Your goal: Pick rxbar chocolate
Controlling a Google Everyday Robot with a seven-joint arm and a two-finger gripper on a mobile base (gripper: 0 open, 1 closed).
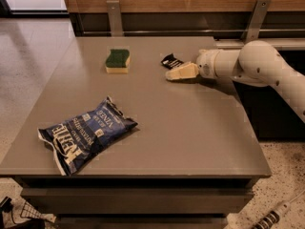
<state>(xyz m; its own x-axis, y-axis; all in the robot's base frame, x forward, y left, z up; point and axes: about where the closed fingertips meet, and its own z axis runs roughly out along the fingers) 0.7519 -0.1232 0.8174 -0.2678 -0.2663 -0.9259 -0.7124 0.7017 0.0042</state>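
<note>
Listing what lies before me, largest first.

1. Broad grey flat-topped table (190, 128), filling most of the frame.
2. My white jointed arm (259, 61), reaching in from the right edge toward upper centre.
3. Large crinkled blue-and-white chip bag (88, 133), lower left. Not wanted.
4. Green-topped yellow rectangular sponge (117, 61), upper left of centre. Not wanted.
5. My cream-coloured gripper (176, 73), low over the table at upper centre, pointing left. Spread or closed: I cannot tell.
6. Small flat black snack-bar wrapper with white lettering, the rxbar chocolate (171, 61), lying on the table at upper centre, well apart from the sponge.

Step in hand, as I judge it: closing in for the grasp. To do it well, I should line up across the bar's narrow width and keep low to the table so the thin wrapper does not skid away. I should close only once the bar sits inside my grasp.

Position: the bar lies just above and slightly left of my gripper's tip in the frame, very near. Touching or apart, I cannot tell.
</note>
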